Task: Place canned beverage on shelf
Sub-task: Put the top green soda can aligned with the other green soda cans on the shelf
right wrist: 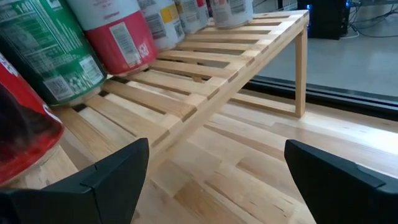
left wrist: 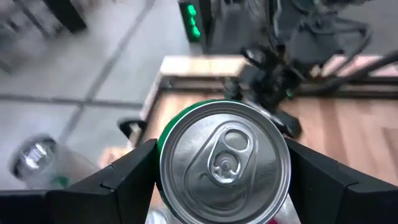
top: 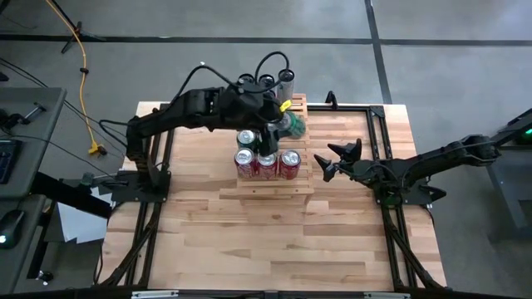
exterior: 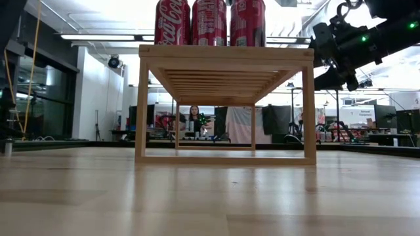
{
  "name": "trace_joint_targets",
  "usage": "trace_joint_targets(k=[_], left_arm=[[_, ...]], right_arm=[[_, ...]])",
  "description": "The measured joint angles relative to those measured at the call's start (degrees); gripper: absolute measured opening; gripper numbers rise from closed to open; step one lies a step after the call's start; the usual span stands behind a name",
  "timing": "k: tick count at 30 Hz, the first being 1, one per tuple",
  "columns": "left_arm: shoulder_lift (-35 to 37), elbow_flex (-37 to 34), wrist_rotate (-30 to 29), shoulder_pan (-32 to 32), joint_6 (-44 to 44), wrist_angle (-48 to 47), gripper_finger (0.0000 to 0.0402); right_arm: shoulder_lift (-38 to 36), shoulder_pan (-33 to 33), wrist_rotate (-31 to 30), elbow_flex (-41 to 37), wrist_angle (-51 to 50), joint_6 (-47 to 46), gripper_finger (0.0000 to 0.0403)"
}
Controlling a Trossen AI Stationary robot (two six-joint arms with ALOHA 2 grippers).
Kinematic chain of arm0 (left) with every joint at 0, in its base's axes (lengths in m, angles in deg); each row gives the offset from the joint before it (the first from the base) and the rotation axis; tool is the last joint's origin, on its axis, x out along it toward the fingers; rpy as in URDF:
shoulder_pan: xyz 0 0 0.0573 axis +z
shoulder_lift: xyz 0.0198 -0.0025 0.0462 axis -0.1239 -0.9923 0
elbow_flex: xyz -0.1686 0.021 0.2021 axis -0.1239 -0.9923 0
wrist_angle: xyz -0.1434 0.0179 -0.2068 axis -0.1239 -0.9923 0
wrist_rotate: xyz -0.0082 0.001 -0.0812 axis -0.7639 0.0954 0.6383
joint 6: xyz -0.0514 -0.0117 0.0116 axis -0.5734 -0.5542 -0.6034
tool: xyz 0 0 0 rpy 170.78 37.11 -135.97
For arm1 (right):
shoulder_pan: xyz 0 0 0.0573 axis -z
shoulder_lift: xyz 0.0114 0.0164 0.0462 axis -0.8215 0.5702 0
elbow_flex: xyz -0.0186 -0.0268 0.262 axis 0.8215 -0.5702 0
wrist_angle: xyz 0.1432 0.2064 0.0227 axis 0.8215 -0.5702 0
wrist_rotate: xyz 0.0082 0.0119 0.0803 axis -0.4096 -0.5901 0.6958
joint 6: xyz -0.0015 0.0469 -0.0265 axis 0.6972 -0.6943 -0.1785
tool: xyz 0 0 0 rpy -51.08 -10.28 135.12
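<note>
The pale wooden slatted shelf (top: 268, 186) stands mid-table. Three red cans (top: 267, 165) stand on their bases in a row on its near step, with another can (top: 247, 139) behind them. My left gripper (top: 283, 124) reaches in from the left over the shelf's far right part and is shut on a green can (top: 295, 124). The can's silver top (left wrist: 224, 162) fills the left wrist view. My right gripper (top: 332, 159) is open and empty just right of the shelf, and its wrist view shows the shelf's slats (right wrist: 205, 81). My left gripper pinches the green can's round side wall (left wrist: 163, 143) between its two fingers, one finger (left wrist: 124, 177) on each side, just below the can's top rim. The can's top faces back toward the wrist. The can is held clear above the shelf.
Three more cans (top: 266, 81) stand on the shelf's far part. Black frame rails (top: 378, 141) run along the table's left and right sides. Bare wood lies between the shelf and the near edge (top: 274, 249). In the low view the red cans (exterior: 209, 23) stand atop the shelf (exterior: 223, 56).
</note>
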Motion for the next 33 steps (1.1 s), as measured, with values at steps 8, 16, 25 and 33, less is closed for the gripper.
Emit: trace_joint_targets(k=[8, 16, 25, 33], left_arm=[[-0.42, 0.06, 1.55, 1.52, -2.17, -4.33, 0.0278], [-0.39, -0.52, 8.62, 1.72, -3.31, -4.38, 0.0278], [-0.44, -0.73, 8.94, 2.05, -3.31, -6.91, 0.0278], [-0.48, -0.73, 8.96, 2.03, -2.62, -8.89, 0.0278]], right_arm=[[0.74, 0.06, -0.37, 0.00, -0.63, -0.60, 0.0360], [0.76, 0.06, -0.44, 0.00, -0.20, -1.93, 0.0360], [0.76, 0.06, -0.46, 0.00, -0.31, -1.94, 0.0360], [0.76, 0.06, -0.46, 0.00, -0.19, -1.94, 0.0360]])
